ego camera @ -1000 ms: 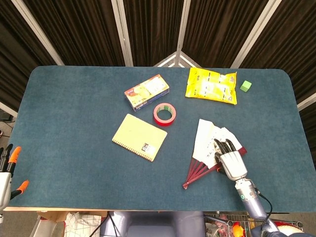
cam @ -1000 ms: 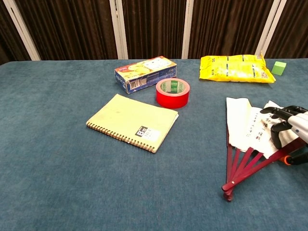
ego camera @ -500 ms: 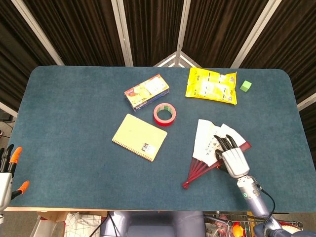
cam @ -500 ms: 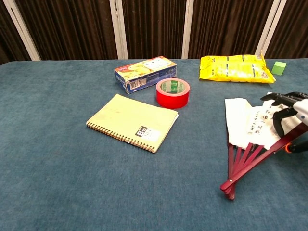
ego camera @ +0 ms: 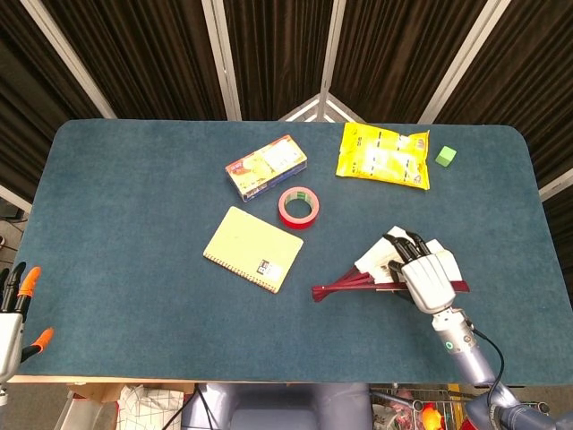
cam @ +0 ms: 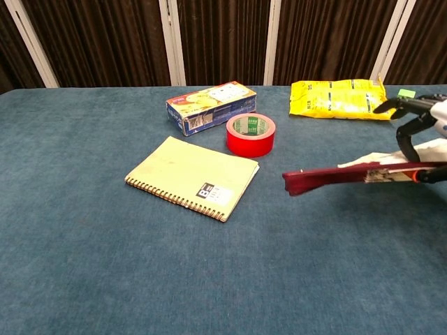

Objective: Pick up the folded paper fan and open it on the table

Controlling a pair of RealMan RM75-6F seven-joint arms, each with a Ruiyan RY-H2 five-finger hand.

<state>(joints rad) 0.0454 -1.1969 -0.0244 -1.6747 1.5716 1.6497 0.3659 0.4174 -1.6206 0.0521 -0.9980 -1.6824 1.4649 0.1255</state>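
Now right robot hand (ego camera: 428,279) gripping paper fan (ego camera: 358,283), ribs lying crosswise, pivot leftward

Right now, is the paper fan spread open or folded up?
Spread open. The paper fan shows its red ribs fanning out from the pivot, with much white paper fanned out near the right hand, which holds it above the table.

Our right hand (ego camera: 428,279) grips the fan (ego camera: 358,283) at lower right; our left hand (ego camera: 12,313) idles, fingers apart, at lower left.
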